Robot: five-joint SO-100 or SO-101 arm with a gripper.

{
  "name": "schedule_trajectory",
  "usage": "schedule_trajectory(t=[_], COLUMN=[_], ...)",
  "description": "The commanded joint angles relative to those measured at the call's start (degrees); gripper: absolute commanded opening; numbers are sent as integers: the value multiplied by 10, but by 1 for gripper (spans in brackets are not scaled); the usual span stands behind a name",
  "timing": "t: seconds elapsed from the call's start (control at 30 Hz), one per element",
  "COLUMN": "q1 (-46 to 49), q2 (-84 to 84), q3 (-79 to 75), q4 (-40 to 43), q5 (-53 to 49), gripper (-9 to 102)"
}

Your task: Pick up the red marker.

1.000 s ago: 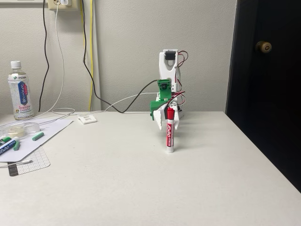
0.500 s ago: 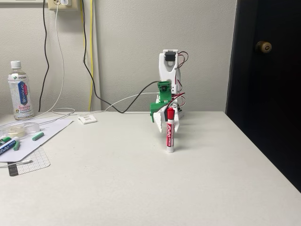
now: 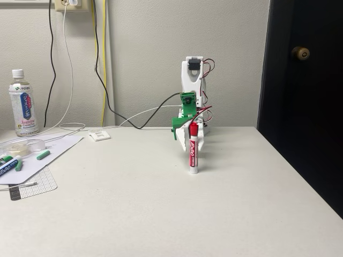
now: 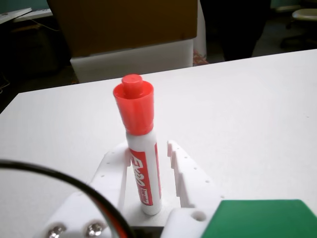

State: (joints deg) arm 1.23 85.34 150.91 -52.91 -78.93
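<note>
The red marker (image 3: 193, 152) stands upright on the white table (image 3: 161, 214), red cap up, just in front of the arm's base. My gripper (image 3: 192, 134) reaches down around its upper part, one white finger on each side. In the wrist view the red marker (image 4: 141, 153) rises between the fingers of the gripper (image 4: 144, 147). The left finger (image 4: 113, 171) lies close against the barrel, while the right finger (image 4: 185, 171) stands off it with a visible gap. The jaws are open around the marker.
At the far left lie a drink bottle (image 3: 23, 103), a clear round container (image 3: 21, 145) and other markers (image 3: 9, 163) on paper. Cables run down the back wall. A dark door (image 3: 305, 80) borders the table's right edge. The wrist view shows a cardboard box (image 4: 124, 25) beyond the table.
The green wrist part has shifted slightly downward. The marker stands on the same spot on the table.
</note>
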Motion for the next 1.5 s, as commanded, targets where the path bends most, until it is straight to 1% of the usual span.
schedule_trajectory(t=[0.0, 0.33, 0.47, 0.67, 0.77, 1.03, 1.23, 1.47], q1=[-4, -6, -7, -7, -8, -17, -24, -34], q2=[4, 7, 10, 40, 75, 227, 302, 386], q3=[-18, -11, -11, -10, -9, -9, -9, -16], q4=[1, 1, 4, 44, 87, 271, 358, 461], q5=[-3, -8, -8, -4, 4, 40, 65, 127], gripper=[12, 2, 0, 0, 0, 0, 0, 0])
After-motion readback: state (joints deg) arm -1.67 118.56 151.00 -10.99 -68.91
